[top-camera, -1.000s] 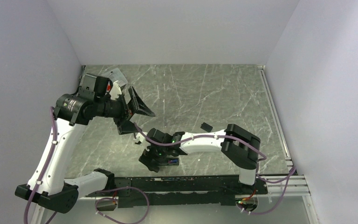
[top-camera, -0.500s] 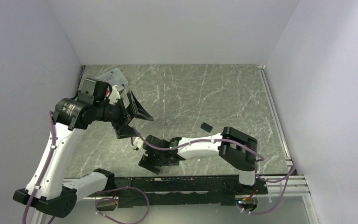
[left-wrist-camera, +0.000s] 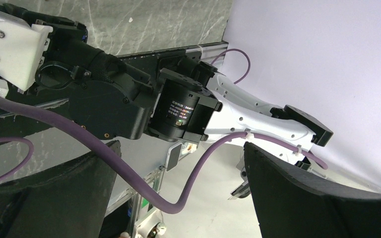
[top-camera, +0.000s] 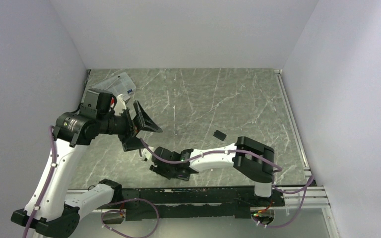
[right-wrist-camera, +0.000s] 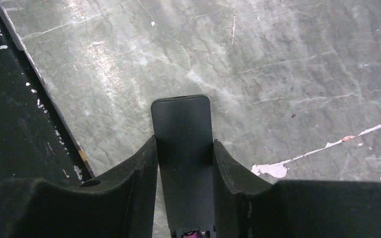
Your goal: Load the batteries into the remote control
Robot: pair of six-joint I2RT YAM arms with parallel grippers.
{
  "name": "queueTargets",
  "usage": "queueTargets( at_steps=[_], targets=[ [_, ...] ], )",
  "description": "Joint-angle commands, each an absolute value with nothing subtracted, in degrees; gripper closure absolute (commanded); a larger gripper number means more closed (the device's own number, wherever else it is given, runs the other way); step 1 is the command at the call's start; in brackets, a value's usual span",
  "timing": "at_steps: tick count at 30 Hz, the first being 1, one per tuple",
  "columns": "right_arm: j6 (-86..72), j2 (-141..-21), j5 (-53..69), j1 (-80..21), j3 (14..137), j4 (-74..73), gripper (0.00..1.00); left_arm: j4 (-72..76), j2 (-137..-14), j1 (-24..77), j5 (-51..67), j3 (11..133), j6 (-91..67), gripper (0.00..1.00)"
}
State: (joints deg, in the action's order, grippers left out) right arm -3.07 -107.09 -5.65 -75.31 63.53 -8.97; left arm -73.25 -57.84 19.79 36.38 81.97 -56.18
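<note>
The remote control (right-wrist-camera: 181, 119), a flat black bar, lies on the grey marble table and points away between the fingers of my right gripper (right-wrist-camera: 183, 144). Both pads press its long sides, so the gripper is shut on it. From above, the right gripper (top-camera: 164, 167) sits low near the table's front edge and hides most of the remote. My left gripper (top-camera: 141, 131) hangs open above the table's left part with nothing between its fingers (left-wrist-camera: 302, 198).
A clear plastic box (top-camera: 119, 83) lies at the back left corner. A small black flat piece (top-camera: 220, 134) rests on the table right of centre. The black front rail (right-wrist-camera: 10, 124) runs close in front of the remote. A metal rail (top-camera: 291, 119) lines the right edge.
The right gripper has barely moved along the front of the table and its jaws have come in onto the remote. The left arm has moved slightly to the front and down, still open.
</note>
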Motion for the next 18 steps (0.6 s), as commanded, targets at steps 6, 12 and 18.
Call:
queueTargets(
  at_steps=[6,12,18],
  targets=[
    [-2.1,-106.7,-11.1,-73.9,59.2,-11.9,1.0,-70.3,-55.6,19.5,40.0,81.9,-49.3,0.01],
    [-5.5,-99.9,-9.1,-70.0,54.1,-9.3,1.0,-70.6,-55.2,19.5,40.7,84.6,-47.4,0.01],
    [-9.2,-92.9,-6.5,-65.8,49.0,-5.6,1.0,-67.9,-54.9,19.5,38.7,87.9,-47.9,0.01]
  ],
)
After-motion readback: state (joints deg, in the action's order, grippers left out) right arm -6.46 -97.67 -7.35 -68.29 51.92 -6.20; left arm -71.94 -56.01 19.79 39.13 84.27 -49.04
